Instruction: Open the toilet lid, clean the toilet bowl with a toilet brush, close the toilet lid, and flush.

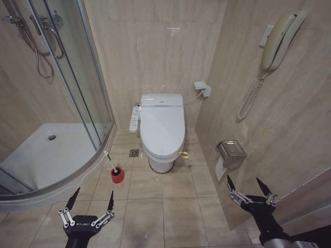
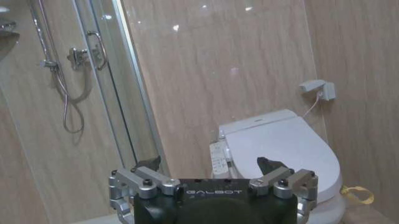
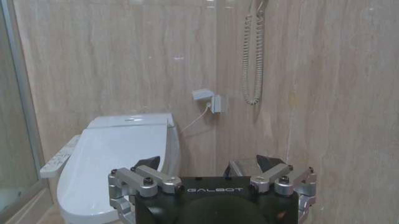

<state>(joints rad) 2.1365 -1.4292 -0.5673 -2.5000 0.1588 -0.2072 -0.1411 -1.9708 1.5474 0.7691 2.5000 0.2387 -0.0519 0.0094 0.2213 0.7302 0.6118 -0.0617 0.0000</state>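
The white toilet lid (image 1: 162,124) lies shut over the toilet bowl, whose inside is hidden. A small yellow-green strap loop (image 1: 183,154) hangs at the lid's front right edge. The button panel (image 1: 135,119) runs along the toilet's left side. The toilet brush (image 1: 109,161) stands in its red holder cup (image 1: 117,175) on the floor, left of the toilet. My left gripper (image 1: 94,192) is open and empty, near me, well above the floor and the brush. My right gripper (image 1: 244,181) is open too, close to the right wall. The lid (image 2: 281,144) (image 3: 118,154) lies well beyond both grippers (image 2: 207,162) (image 3: 206,161).
A glass shower enclosure with a curved raised base (image 1: 51,150) takes up the left. On the right wall are a phone (image 1: 276,41) and a paper holder (image 1: 231,153). A floor drain (image 1: 134,153) sits beside the toilet. Tiled floor lies between me and the toilet.
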